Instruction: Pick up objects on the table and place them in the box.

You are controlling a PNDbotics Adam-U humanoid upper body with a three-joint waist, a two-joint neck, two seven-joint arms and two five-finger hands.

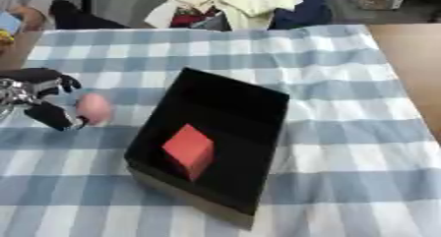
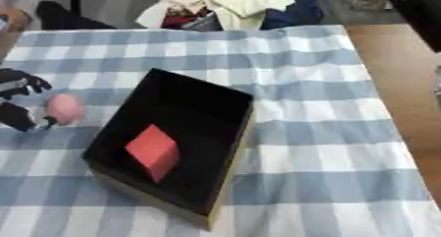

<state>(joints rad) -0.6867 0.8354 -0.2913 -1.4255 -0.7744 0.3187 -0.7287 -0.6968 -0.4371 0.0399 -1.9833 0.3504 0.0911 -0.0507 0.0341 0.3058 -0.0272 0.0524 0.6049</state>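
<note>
A black open box [image 1: 258, 108] lies askew in the middle of the checked cloth, with a red cube [image 1: 189, 150] resting on its floor. At the left edge my left hand [image 1: 34, 86] is open, with a small pink rounded object [image 1: 93, 108] at its fingertips, just over the cloth. The pink object is a short gap to the left of the box's left wall. My right hand shows partly at the top right edge of the right eye view.
A blue-and-white checked cloth [image 1: 344, 133] covers the table, with bare wood [image 1: 413, 54] along its right side. A heap of clothes [image 1: 237, 5] lies beyond the far edge. A person's sleeve and hand [image 1: 21, 14] show at the far left corner.
</note>
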